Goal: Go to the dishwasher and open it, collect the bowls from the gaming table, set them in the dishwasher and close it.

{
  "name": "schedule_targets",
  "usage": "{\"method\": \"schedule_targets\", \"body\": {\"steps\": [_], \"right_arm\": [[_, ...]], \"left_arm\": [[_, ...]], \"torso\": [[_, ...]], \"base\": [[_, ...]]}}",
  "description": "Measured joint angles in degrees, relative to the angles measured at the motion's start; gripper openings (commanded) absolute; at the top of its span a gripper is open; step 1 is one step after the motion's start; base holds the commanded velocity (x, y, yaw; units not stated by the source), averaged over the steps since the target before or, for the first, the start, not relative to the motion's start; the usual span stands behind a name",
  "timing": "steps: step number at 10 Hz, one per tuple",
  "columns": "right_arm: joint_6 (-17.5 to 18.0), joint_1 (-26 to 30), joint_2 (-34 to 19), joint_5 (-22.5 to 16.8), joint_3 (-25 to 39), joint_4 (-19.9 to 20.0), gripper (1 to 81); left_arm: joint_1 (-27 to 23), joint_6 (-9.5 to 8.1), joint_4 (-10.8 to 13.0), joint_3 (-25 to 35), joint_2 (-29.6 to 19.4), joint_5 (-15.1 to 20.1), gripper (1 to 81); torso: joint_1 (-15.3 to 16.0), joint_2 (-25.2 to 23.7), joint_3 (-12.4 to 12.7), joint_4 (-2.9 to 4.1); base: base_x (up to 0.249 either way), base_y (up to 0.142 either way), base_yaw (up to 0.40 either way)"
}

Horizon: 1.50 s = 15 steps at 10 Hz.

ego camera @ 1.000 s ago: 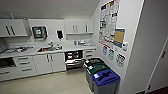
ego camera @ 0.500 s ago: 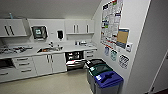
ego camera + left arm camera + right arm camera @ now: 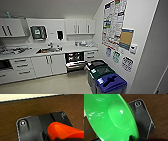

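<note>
Closer now: kitchen view has shifted, so base nearing open dishwasher [image 3: 74,60]; right gripper carries green bowl [image 3: 112,117], orange dish [image 3: 63,130] at left, grip states unclear.

No legible text
Posters [image 3: 113,22] and bin [image 3: 111,83] labels carry print, but every word on them is too blurred to read.

High head view toward the dishwasher [image 3: 74,60] (wrist views floorward, close).
</note>
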Motion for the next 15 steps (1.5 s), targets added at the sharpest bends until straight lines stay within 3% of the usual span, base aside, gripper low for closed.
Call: {"method": "schedule_targets", "body": {"steps": [12, 15], "right_arm": [[-0.2, 0.3, 0.0, 0.0, 0.0, 0.0, 1.0], [-0.2, 0.2, -0.1, 0.0, 0.0, 0.0, 1.0]], "left_arm": [[-0.3, 0.00, 0.0, 0.0, -0.2, -0.9, 1.0], [-0.3, 0.00, 0.0, 0.1, -0.1, -0.9, 1.0]], "torso": [[0.0, 0.0, 0.0, 0.00], [0.0, 0.0, 0.0, 0.00]], "base": [[0.164, 0.000, 0.000], [0.132, 0.064, 0.000]]}}
